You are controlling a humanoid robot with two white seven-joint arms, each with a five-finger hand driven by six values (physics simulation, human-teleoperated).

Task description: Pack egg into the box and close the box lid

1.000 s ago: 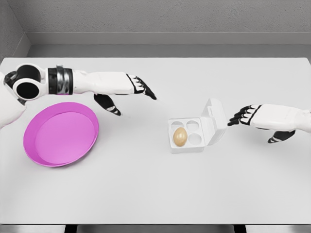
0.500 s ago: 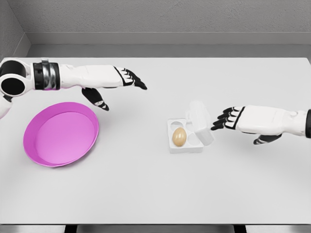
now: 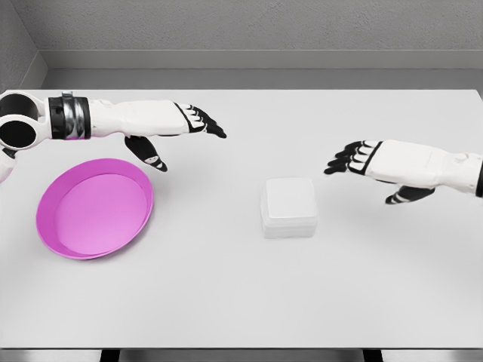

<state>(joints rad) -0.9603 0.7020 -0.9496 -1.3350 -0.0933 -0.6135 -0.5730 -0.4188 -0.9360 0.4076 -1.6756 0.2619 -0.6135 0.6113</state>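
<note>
- The box [image 3: 288, 207] lay shut at centre frame, lid flat over the tray; half a second before, the lid stood part-way down, and a second before it was propped open at the right.
- The egg was no longer visible (last seen in the box's lower-left cup, so presumably inside under the lid).
- The right hand [image 3: 361, 158] had pulled back to the upper right of the box, well apart from it, fingers spread and holding nothing.
- Judgement: both parts of the task looked done, egg packed and lid down; whether the lid had latched could not be told from this view.
- The left hand [image 3: 185, 128] hovered at upper left, above the table [image 3: 241, 294], fingers extended and relaxed, empty, thumb hanging below; it had barely shifted in the last half second.
- The pink bowl [image 3: 95, 208] sat at the left, empty, well apart from the box.
- Nothing stood between either hand and the box (no obstruction noted); the table around the box was bare.
</note>
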